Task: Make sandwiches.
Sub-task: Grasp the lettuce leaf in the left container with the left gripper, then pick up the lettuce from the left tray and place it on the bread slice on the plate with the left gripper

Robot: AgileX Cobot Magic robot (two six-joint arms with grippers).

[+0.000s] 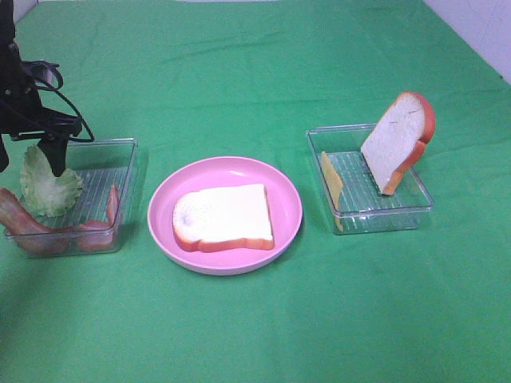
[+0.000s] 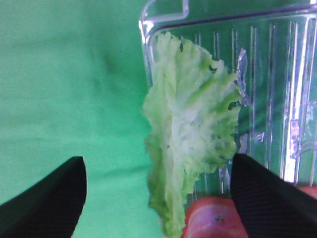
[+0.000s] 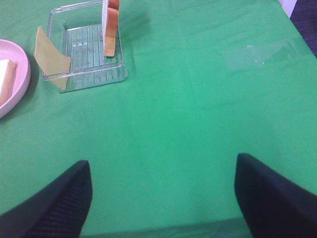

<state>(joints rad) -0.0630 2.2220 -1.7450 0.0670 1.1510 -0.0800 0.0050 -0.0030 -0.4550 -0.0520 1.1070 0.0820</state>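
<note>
One bread slice [image 1: 223, 217] lies flat on the pink plate [image 1: 287, 191] in the middle. My left gripper [image 1: 54, 159] hangs open over the left clear tray [image 1: 128, 171], its fingers [image 2: 47, 198] on either side of the pale green lettuce leaf [image 2: 190, 124] without touching it. The leaf [image 1: 48, 187] stands up against the tray's left wall. Reddish bacon strips [image 1: 32, 227] lie along the tray's front; one bacon end [image 2: 213, 220] shows below the leaf. My right gripper [image 3: 163, 198] is open above bare cloth, holding nothing.
The right clear tray [image 1: 399, 211] holds a second bread slice [image 1: 399, 140] leaning upright on its far right wall and a yellow cheese slice [image 1: 330, 179] standing against its left wall. Green cloth covers the table. The right arm is outside the exterior high view.
</note>
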